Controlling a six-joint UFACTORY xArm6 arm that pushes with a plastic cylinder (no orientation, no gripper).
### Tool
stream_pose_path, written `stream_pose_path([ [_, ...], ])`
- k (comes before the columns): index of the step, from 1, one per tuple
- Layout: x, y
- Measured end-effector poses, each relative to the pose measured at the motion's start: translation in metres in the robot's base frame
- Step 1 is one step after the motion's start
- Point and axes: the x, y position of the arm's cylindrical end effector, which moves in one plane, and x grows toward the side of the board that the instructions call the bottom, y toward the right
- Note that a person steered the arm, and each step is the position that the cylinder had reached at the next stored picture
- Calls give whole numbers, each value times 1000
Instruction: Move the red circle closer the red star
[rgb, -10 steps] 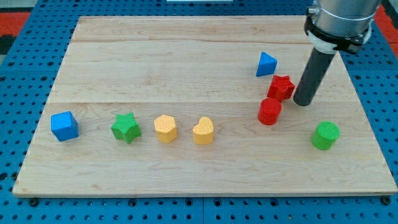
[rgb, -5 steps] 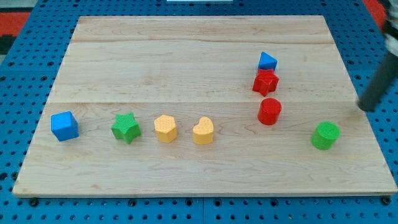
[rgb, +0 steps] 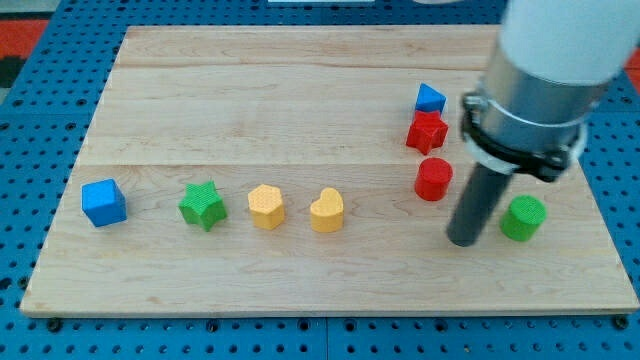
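The red circle (rgb: 433, 179) lies on the wooden board at the view's right of centre. The red star (rgb: 426, 132) sits just above it, with a small gap between them, and touches a blue triangle (rgb: 430, 98) at its top. My tip (rgb: 461, 239) rests on the board below and to the right of the red circle, apart from it, and to the left of a green circle (rgb: 523, 217).
A row of blocks lies on the board's left half: a blue cube (rgb: 104, 202), a green star (rgb: 203, 206), a yellow hexagon (rgb: 266, 207) and a yellow heart (rgb: 326, 210). The board (rgb: 300, 90) lies on a blue pegboard.
The red star has been pushed up and left against the blue triangle. My tip swung out to the right edge, then came back to below-right of the red circle.
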Motion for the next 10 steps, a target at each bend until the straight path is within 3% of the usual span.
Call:
stream_pose_path([
  [1,-32,-21],
  [2,-36,-47],
  [5,-31,18],
  [8,-23,-16],
  [9,-47,-4],
  [10,-46,2],
])
